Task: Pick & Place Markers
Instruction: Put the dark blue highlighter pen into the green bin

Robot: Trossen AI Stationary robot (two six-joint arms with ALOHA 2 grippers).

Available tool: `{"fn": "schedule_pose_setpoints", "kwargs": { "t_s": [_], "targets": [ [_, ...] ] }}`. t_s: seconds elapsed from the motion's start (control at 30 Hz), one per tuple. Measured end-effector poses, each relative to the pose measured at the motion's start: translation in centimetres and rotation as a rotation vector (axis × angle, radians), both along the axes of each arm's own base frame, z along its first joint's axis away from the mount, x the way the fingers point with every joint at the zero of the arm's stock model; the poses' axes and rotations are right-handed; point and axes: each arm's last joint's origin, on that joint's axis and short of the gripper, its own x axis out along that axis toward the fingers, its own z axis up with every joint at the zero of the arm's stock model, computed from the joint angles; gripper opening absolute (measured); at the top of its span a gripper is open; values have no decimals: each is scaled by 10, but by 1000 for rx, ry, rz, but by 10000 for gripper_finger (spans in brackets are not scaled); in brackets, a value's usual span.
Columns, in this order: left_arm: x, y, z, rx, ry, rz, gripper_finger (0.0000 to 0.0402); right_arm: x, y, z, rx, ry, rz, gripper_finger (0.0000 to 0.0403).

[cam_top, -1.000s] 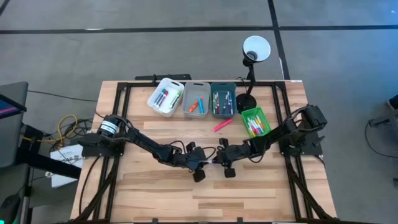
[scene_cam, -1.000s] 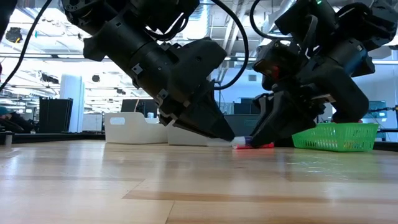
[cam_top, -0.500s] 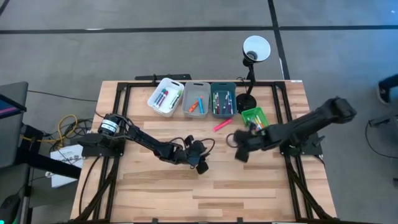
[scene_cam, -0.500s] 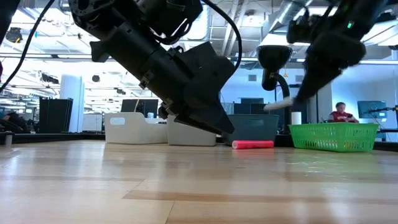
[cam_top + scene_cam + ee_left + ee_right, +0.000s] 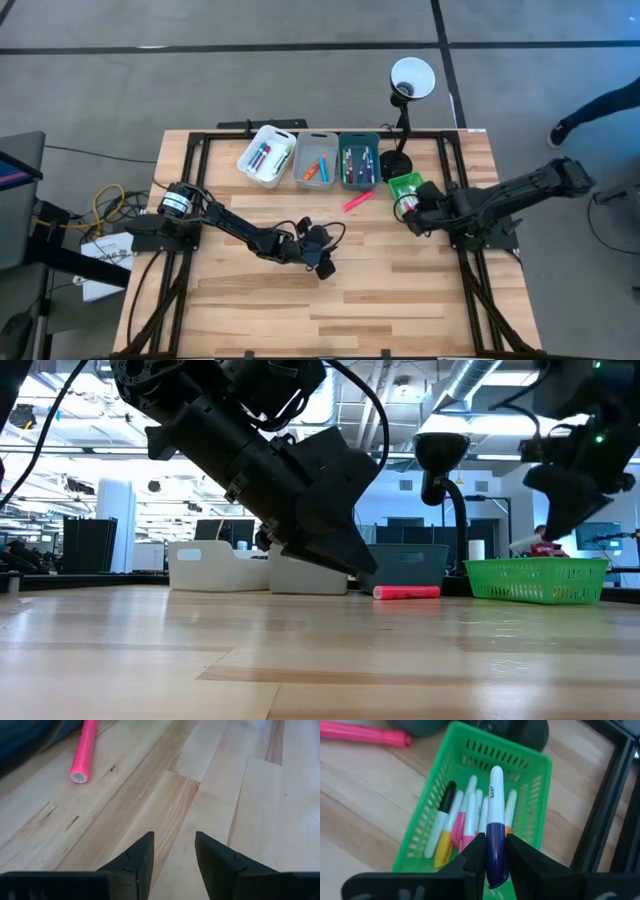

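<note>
Markers mostly binned; our right gripper clamps a purple-and-white marker above the green basket; the pink marker beside that basket remains; left gripper apart, empty.

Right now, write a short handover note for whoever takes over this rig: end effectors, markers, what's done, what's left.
Right end effector: shut on a purple and white marker, held over the green basket, not released.
Left end effector: open, empty, low over mid-table.
Done: markers lie in the white bin, grey bin, teal bin and green basket.
Left: drop the held marker; the pink marker lies on the table.
</note>
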Motion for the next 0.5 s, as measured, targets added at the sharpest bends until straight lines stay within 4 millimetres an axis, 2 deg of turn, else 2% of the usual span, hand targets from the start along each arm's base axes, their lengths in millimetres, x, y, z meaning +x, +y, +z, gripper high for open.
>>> {"fn": "schedule_pose_setpoints", "kwargs": {
  "t_s": [0.23, 0.37, 0.5],
  "targets": [
    [2, 6, 1, -5, -14, 15, 138, 0, -6, -17, 103, 43, 32, 60],
    [8, 22, 2, -16, -14, 12, 149, 4, -11, -18, 81, 39, 73, 62],
    [15, 41, 6, 10, -46, -15, 172, 6, -16, -17, 73, 48, 95, 81]
  ]
}}
